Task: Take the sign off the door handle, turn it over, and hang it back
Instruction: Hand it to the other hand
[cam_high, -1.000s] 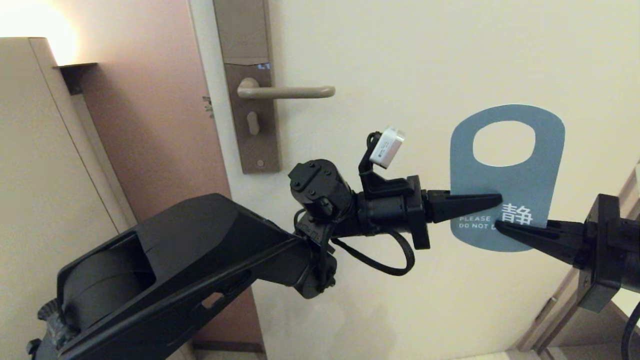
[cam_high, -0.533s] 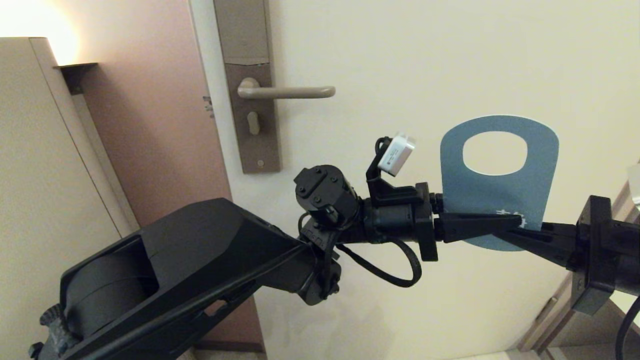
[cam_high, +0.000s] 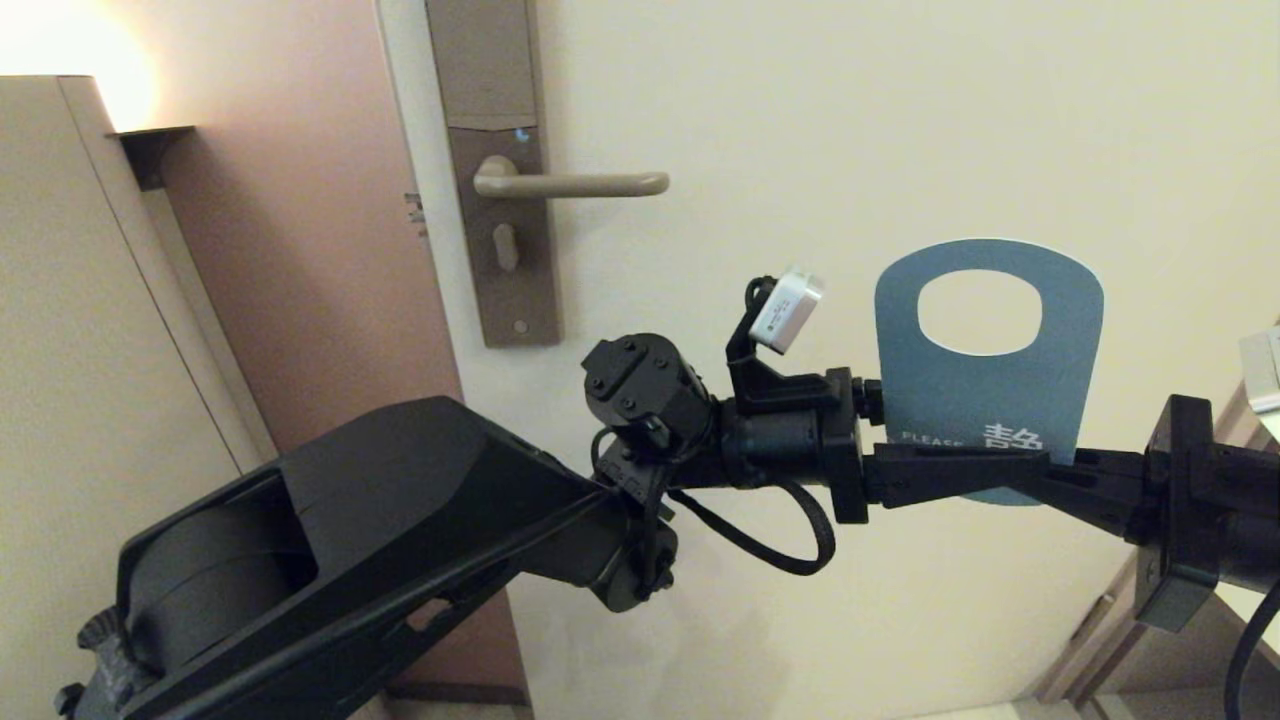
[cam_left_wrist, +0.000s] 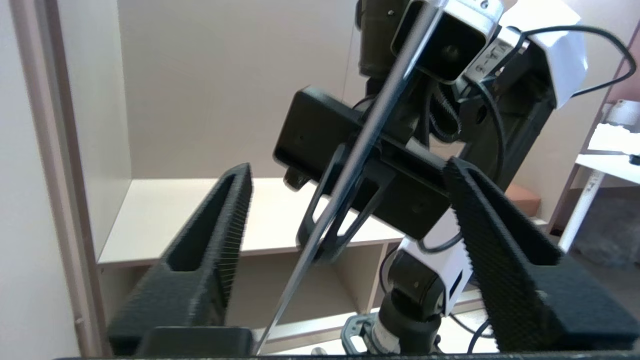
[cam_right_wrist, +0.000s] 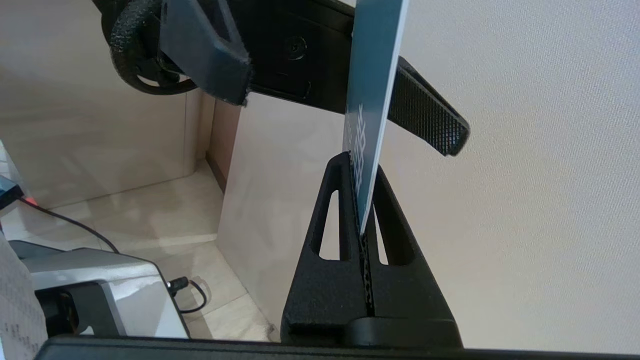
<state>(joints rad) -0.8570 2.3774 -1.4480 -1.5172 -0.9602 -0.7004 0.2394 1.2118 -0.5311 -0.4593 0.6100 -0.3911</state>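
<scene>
The sign (cam_high: 985, 395) is upright in front of the door, blue face toward me, its oval hole at the top, right of and below the door handle (cam_high: 580, 184). My right gripper (cam_high: 1050, 480) is shut on its bottom edge; the right wrist view shows the pinch (cam_right_wrist: 361, 200) on the edge-on sign (cam_right_wrist: 372, 75). My left gripper (cam_high: 1020, 465) reaches in from the left, open, one finger on each side of the sign's lower part. In the left wrist view the sign (cam_left_wrist: 320, 225) runs between the wide-apart fingers (cam_left_wrist: 235, 200) without touching them.
The handle sits on a tall brownish lock plate (cam_high: 500, 170) at the cream door's (cam_high: 850, 120) left edge. A brown wall strip (cam_high: 300, 250) and a beige cabinet (cam_high: 80, 350) stand to the left. My left arm (cam_high: 400, 520) crosses the lower left.
The right gripper has held the sign nearly still. The left gripper has opened, so its fingers now straddle the sign beside the right gripper.
</scene>
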